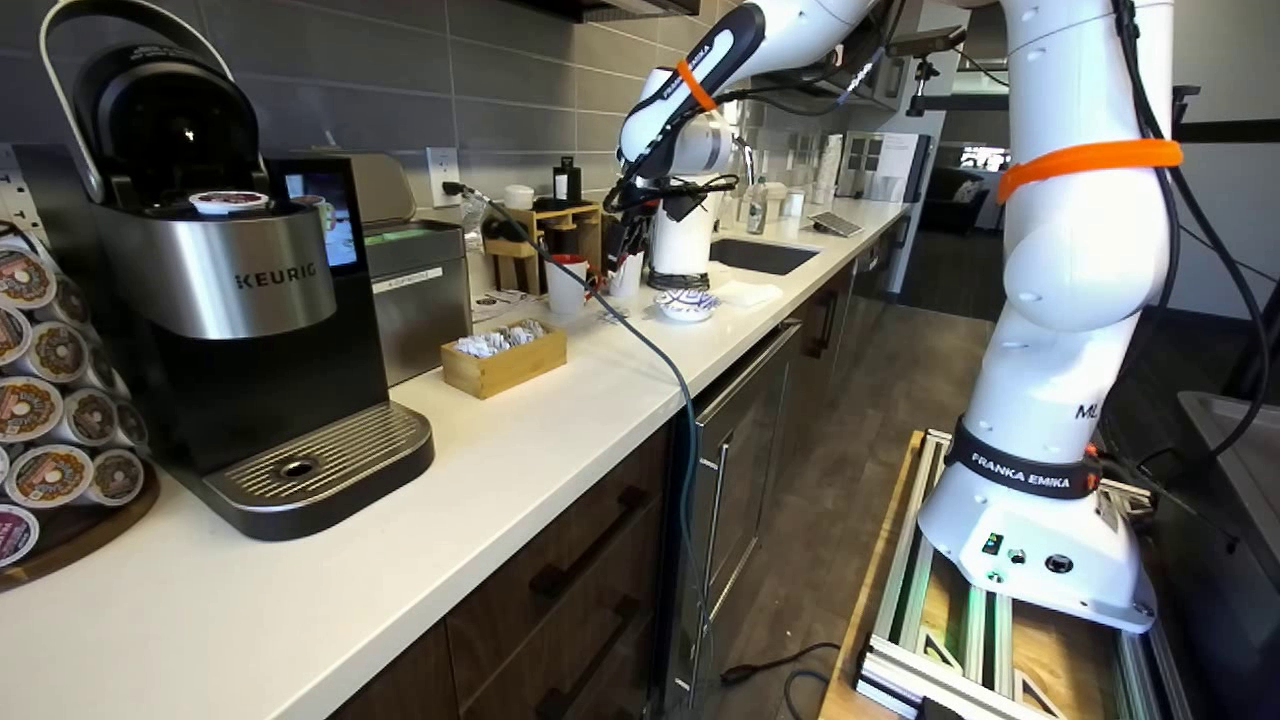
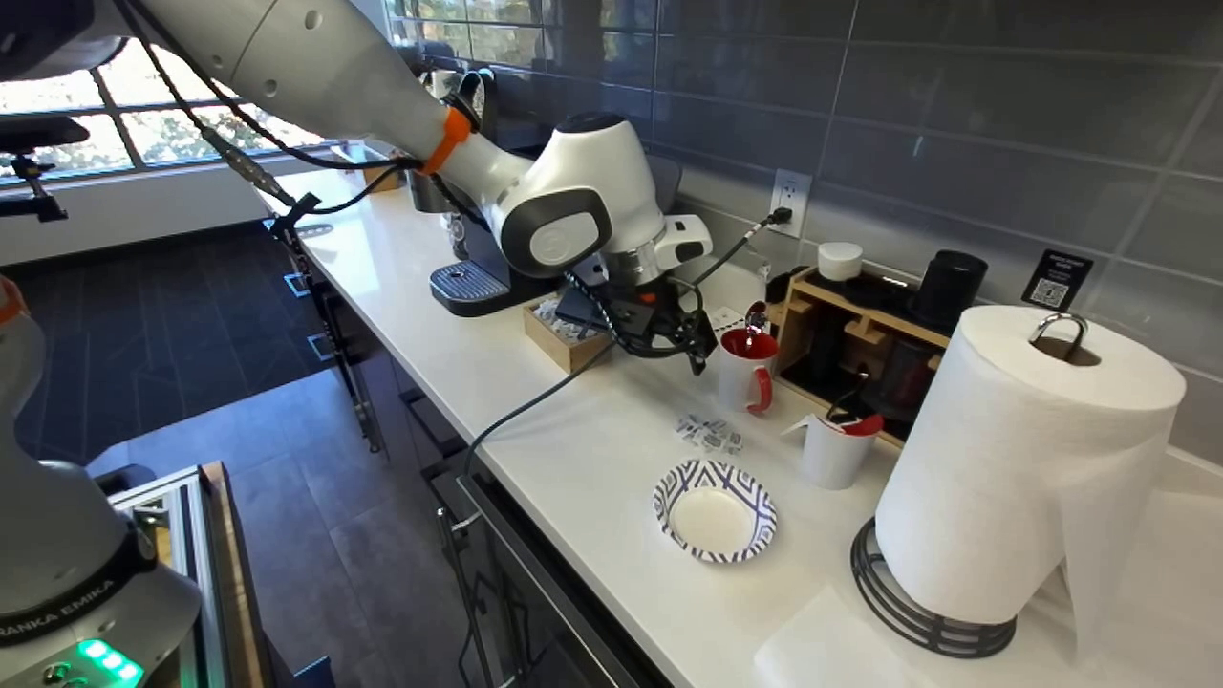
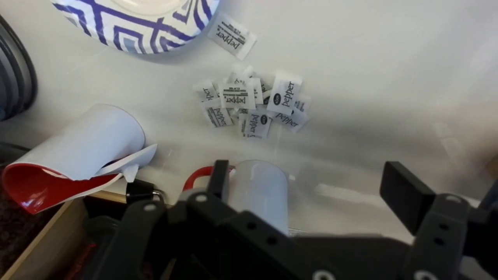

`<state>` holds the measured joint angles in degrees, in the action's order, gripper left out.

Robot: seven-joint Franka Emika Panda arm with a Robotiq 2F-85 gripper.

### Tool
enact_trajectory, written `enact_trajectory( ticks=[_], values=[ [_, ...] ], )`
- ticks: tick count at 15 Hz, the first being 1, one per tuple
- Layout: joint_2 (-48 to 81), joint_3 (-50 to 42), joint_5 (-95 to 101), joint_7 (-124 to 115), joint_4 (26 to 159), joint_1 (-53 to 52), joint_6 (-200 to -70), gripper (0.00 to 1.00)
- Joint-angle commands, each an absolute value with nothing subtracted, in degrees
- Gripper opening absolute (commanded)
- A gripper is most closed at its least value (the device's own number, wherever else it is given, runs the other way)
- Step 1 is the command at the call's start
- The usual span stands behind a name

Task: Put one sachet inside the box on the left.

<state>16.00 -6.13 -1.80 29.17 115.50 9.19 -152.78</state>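
Far left in an exterior view: a stack of coffee pods (image 1: pixel 60 350) with colourful printed lids, then the coffee machine (image 1: pixel 260 370), KEURIG written across its curved steel front, slatted metal drip tray (image 1: pixel 330 455) poking out below. Right of that is the box (image 1: pixel 525 366), low, rectangular, light wood, pale packets (image 1: pixel 500 340) piled at the rim. A decent strip of white counter (image 1: pixel 480 470) sits between those two and the straight front edge, though a dark cable (image 1: pixel 650 345) sags past the box's right end and drops over that edge. Far right, the robot arm (image 1: pixel 1085 240) has FRANKA EMIKA on its black base band.

Wrist view, left to right again: a glossy white cup (image 3: pixel 89 136) with a red inside, a bowl (image 3: pixel 136 29) with blue zigzags, then the sachets (image 3: pixel 238 96), flat little paper squares in a loose pile on the counter, apart from the box. Several read "pepper"; can't make out the oval logo. One lies by itself just beside the bowl. Lower down is a white mug (image 3: pixel 260 190) with a red handle, partly hidden by the gripper (image 3: pixel 313 187), whose blocky black fingers (image 3: pixel 406 196) are spread wide apart.
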Motion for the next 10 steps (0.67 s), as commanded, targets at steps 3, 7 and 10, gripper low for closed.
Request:
enact_trajectory(
  ticks=[3,7,10],
  values=[
    [22.1,-7.7,5.4,22.9,110.9,9.5,-152.8,1.0],
    [27.7,-7.6,7.2,20.2,106.3,9.6,-149.5,1.0],
    [31.6,-6.9,6.9,19.4,102.5,9.7,-146.4,1.0]
  ],
)
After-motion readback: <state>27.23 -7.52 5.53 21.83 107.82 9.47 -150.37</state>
